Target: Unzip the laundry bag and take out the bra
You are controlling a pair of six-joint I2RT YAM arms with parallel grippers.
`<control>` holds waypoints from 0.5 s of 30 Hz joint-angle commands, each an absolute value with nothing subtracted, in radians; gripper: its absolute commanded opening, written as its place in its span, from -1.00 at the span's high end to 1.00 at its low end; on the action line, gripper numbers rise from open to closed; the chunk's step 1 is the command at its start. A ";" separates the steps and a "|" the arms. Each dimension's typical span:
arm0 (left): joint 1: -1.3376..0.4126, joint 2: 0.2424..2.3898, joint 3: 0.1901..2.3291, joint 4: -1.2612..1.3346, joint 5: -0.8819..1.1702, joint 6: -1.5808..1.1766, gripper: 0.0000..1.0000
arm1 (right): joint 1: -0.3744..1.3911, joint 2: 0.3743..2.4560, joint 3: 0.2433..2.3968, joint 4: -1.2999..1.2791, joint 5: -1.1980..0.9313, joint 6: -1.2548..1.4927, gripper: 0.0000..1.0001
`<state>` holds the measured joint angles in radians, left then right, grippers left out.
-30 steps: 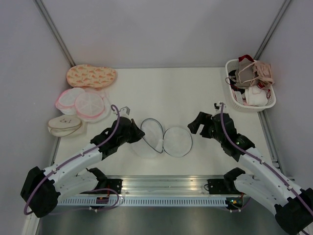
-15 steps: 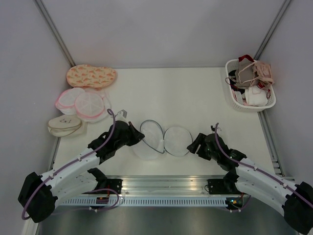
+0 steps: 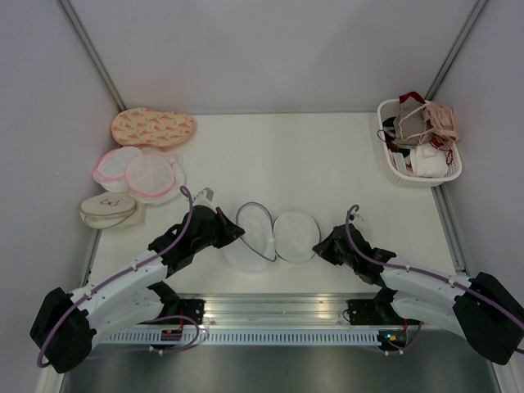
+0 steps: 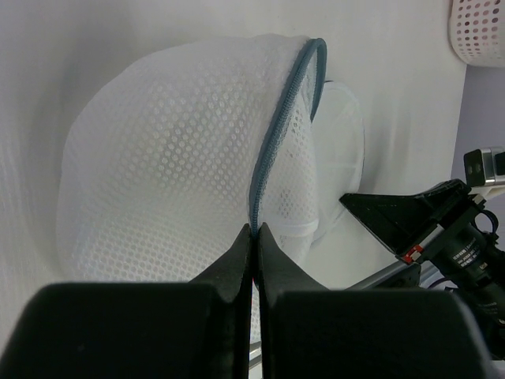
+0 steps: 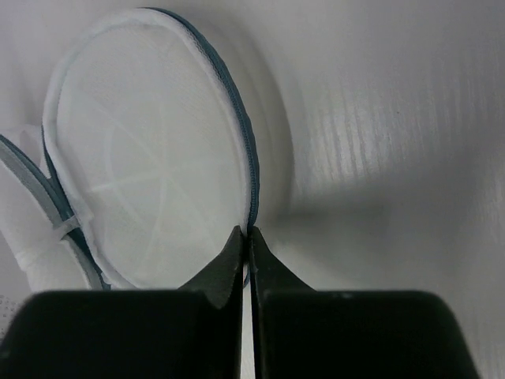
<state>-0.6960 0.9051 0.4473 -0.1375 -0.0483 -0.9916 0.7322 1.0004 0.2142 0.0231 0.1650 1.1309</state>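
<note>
— At the near edge of the counter (image 3: 327,155), between the two arms, the laundry bag (image 3: 275,237) lay unzipped, its two halves spread side by side; did either arm hold it?

— Both did; the left end effector (image 3: 236,232) was clamped shut on the blue-grey zipper rim of the left half and held it tipped up on edge; the right end effector (image 3: 321,243) was closed too, its tips pinched on the rim of the flatter right half, as far as the wrist view showed.

— And the bra?

— Nothing pink showed through the mesh of either half; the bra (image 3: 443,119) lay on top of the heap in the basket (image 3: 419,183) at the far right corner, well apart from the bag; I judged the removal done or nearly so.

— What could have gone wrong from there?

— Both grips were thin pinches on a soft rim; a pull apart might have slipped the mesh free or strained the joint between the halves; a lift by one arm alone would have twisted the bag; a sudden release could have let the raised half flop shut.

— Room to move?

— Little on the near side; the bag sat close to the counter's front edge and the metal rail (image 3: 270,309); the two end effectors stood near each other with only the bag between, so an inward sweep risked a knock; the middle and far counter lay open; the pink-rimmed cases (image 3: 137,172) and the orange case (image 3: 153,127) crowded the left, the basket the right.
</note>
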 commanded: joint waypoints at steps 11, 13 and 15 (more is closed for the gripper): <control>-0.693 0.838 0.451 -0.086 -0.055 -1.020 0.96 | 0.784 1.007 0.719 -0.155 0.141 0.657 0.99; -0.693 0.830 0.463 -0.084 -0.058 -1.017 0.96 | 0.798 1.092 0.804 -0.153 0.072 0.585 0.99; -0.693 0.828 0.468 -0.084 -0.063 -1.015 0.96 | 0.814 1.146 0.868 -0.146 0.025 0.551 0.99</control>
<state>-0.6960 0.8421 0.4435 -0.1238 -0.0502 -0.9974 0.7914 1.0683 0.7963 -0.1169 0.1314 0.7017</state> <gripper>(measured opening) 0.025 0.010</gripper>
